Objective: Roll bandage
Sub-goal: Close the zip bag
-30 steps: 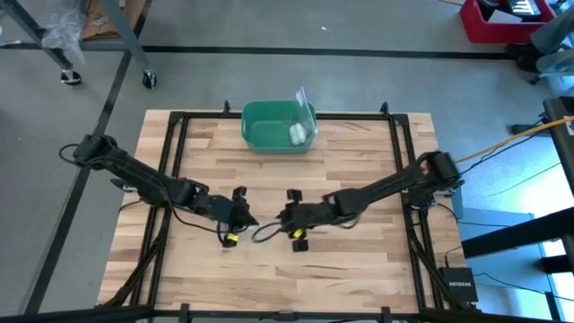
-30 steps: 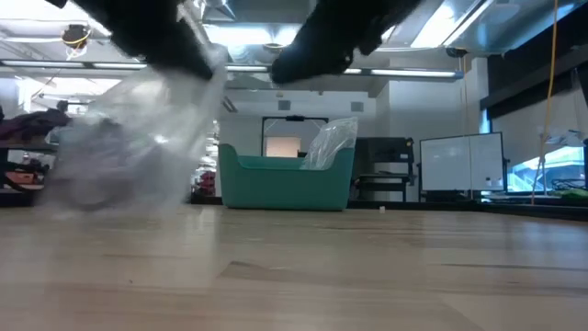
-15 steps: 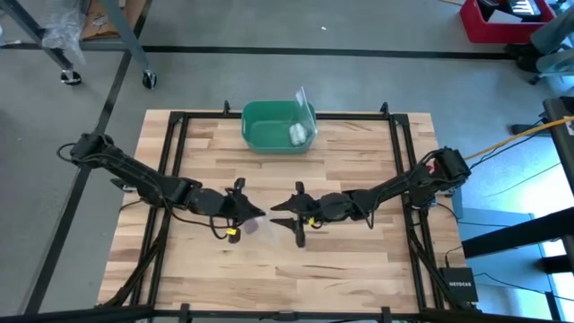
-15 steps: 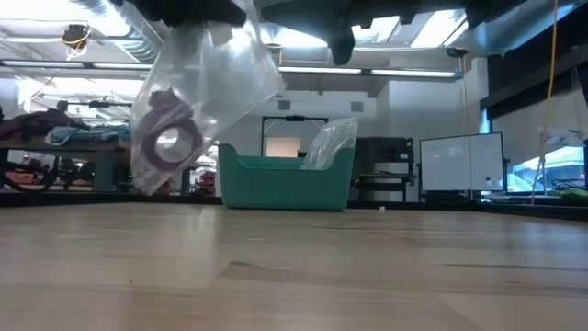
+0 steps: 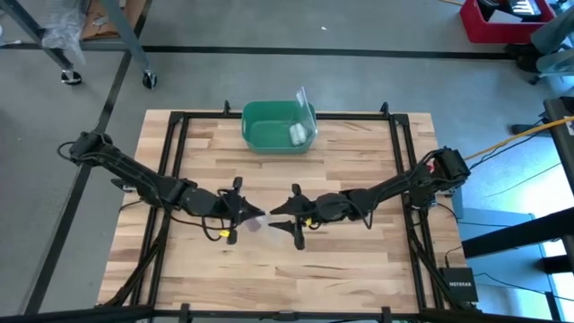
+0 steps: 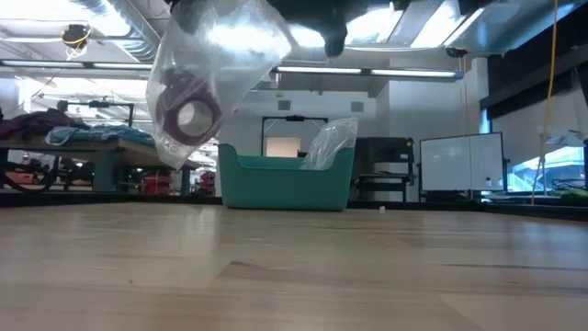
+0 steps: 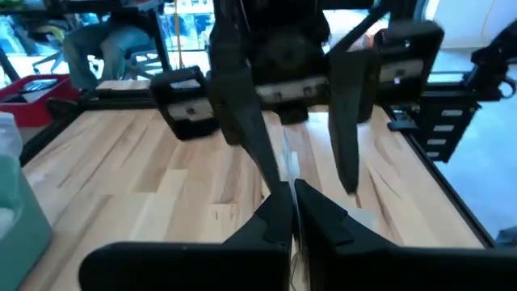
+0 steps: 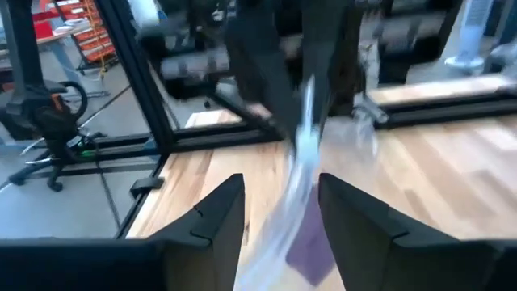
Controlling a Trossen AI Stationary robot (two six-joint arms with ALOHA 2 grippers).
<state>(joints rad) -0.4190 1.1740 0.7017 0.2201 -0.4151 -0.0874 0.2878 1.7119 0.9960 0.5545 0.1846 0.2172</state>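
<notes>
Hanging bandage (image 6: 188,117) roll in clear bag (image 6: 216,64), core seemingly facing low camera | left end effector (image 5: 248,213) pinches bag top | right end effector (image 5: 285,216) parted, empty | bare bench (image 5: 359,260) below.

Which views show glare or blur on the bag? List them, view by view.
Low view: ceiling lights behind the clear bag throw bright glare on its plastic, yet the purple bandage inside reads plainly. Right wrist view: the bag is a smeared streak inside the open right gripper. Left wrist view: only a thin pale edge above the shut left gripper. High view: a faint patch.
</notes>
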